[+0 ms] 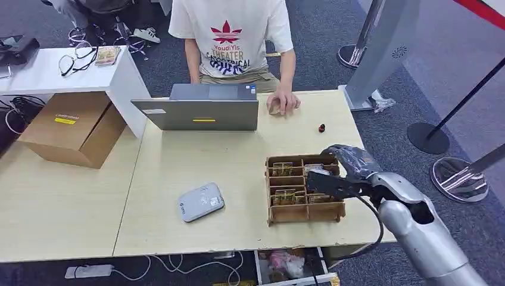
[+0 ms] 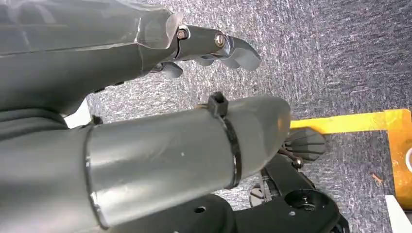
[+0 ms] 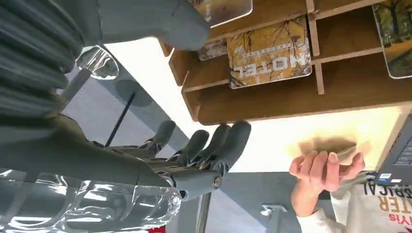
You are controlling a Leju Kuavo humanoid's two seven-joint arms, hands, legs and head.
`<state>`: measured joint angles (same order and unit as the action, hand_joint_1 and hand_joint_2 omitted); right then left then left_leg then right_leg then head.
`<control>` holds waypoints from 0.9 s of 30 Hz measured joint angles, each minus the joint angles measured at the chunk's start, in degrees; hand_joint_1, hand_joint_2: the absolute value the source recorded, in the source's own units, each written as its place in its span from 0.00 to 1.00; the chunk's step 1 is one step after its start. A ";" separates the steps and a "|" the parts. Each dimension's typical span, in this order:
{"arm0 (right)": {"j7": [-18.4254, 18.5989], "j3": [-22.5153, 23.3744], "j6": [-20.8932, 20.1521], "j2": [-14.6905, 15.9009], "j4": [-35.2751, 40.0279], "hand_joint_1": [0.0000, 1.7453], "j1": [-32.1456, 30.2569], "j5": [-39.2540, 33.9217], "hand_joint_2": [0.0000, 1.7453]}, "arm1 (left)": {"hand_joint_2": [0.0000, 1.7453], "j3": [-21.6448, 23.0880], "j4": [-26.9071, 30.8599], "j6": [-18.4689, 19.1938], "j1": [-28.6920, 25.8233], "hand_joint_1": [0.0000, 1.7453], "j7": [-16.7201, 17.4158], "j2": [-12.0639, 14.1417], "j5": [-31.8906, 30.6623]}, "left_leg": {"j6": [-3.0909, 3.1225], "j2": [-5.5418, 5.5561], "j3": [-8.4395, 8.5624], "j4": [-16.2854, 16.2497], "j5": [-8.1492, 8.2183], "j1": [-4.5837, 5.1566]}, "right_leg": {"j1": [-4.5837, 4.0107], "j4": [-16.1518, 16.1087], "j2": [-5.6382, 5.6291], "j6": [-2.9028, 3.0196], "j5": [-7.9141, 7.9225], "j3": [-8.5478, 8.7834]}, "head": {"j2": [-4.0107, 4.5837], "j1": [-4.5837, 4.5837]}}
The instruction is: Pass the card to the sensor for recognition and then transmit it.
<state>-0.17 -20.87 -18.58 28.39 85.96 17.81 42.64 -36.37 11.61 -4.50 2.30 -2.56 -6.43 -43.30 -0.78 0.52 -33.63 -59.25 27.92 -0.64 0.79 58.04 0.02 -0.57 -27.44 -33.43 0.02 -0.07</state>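
Grey and spread, nothing between thumb and fingers (image 3: pixel 209 145): right hand (image 1: pixel 334 177) at the right-hand end of the wooden rack (image 1: pixel 306 213), above its slots; cannot tell whether touching the wood yet. Left hand (image 2: pixel 214 46) hanging over carpet, likewise loose and holding nothing. Cards still lodged in the rack, one with a yellow printed face (image 3: pixel 269 60) lying in a slot just beside the reaching fingers, others (image 1: pixel 284 196) further left. Sensor (image 1: pixel 200 202), a flat pale-grey pad, well apart to the left on the worktop (image 1: pixel 178 161). Likely trouble: thin card, narrow slot, thick fingers, so could close on a divider rather than the card, or pinch only a corner and let it slide out on the long carry across. Might also shove or tip the light rack, which sits near the worktop's front edge. Worth minding too the laptop (image 1: pixel 196 110) and the person's hand (image 1: pixel 283 104) beyond.
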 joint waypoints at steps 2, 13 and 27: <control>-0.02 -0.04 0.04 0.02 -0.18 0.37 0.06 -0.17 1.00 | 0.00 0.00 0.00 0.00 -0.02 0.00 0.00 0.04 -0.02 | 0.00 0.00 0.01 0.00 0.00 0.00 | 0.00 0.00 0.00 0.00 0.00 0.00 | 0.00 0.02; 0.79 0.06 0.70 0.98 0.17 0.37 -0.73 -1.20 1.00 | 0.00 0.00 0.00 0.28 -0.06 0.00 -0.37 0.09 -0.83 | 0.00 0.02 0.02 -0.01 0.00 0.00 | 0.00 0.00 0.03 0.00 0.00 0.00 | 0.00 0.02; 2.69 3.56 2.08 2.14 5.44 0.36 -6.79 -0.63 1.00 | 0.00 0.02 0.00 0.89 -0.03 0.00 -0.39 0.17 -2.40 | 0.00 0.03 0.01 -0.01 0.01 0.00 | 0.00 -0.02 0.04 -0.01 -0.01 0.00 | 0.00 0.02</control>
<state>2.51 -17.31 -16.50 30.53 91.41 11.02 42.01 -36.35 11.61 -3.61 2.27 -2.95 -6.25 -45.70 -0.78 0.55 -33.62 -59.26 27.93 -0.64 0.79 58.02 0.06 -0.58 -27.45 -33.43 0.02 -0.04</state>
